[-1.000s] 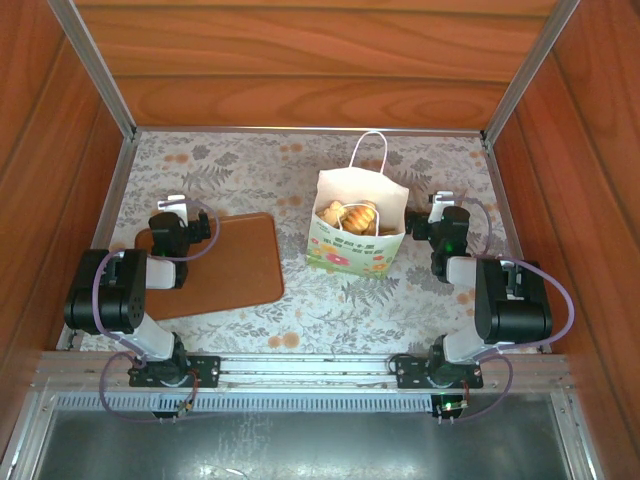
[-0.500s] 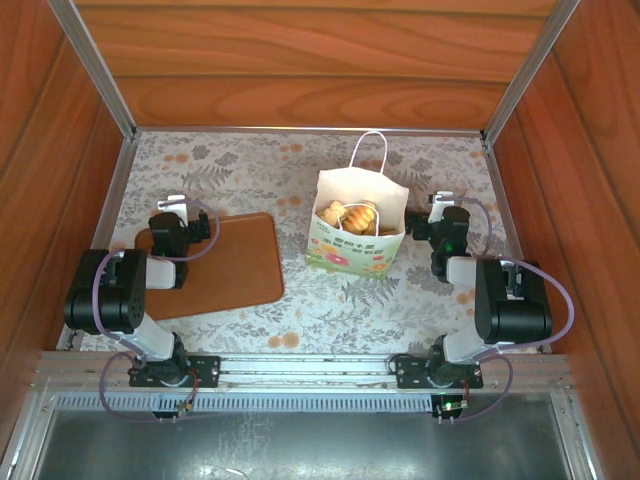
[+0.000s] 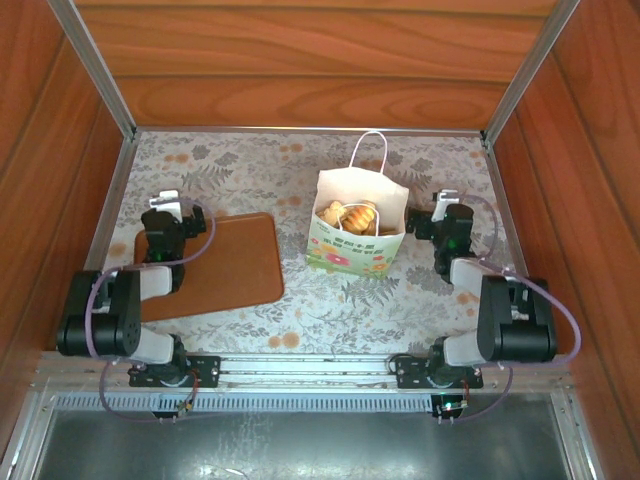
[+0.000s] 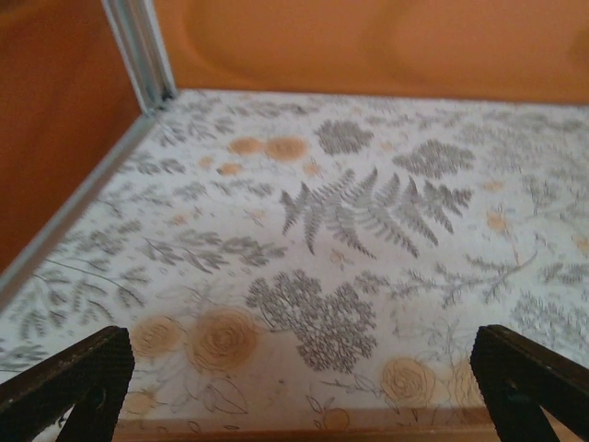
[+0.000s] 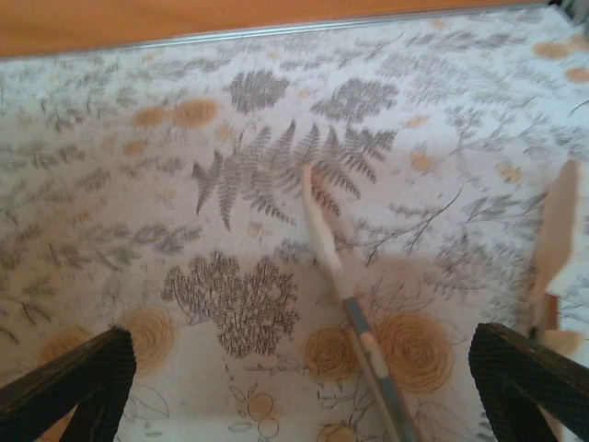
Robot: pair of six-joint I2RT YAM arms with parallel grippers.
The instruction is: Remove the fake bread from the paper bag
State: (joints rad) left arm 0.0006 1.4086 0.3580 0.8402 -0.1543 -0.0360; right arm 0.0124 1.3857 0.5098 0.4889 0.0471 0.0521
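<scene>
Task not started: fake bread (image 3: pixel 349 215), apparently all pieces, sits inside upright paper bag (image 3: pixel 352 252). The left gripper (image 4: pixel 299 350) and right gripper (image 5: pixel 299 350) stand wide, empty.

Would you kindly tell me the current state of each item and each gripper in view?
paper bag: standing upright, mouth open.
fake bread: inside the bag, showing through its open mouth, none taken out yet.
brown board: lying flat, to the left of the bag.
left gripper: open, holding nothing.
right gripper: open, holding nothing, to the right of the bag.
</scene>
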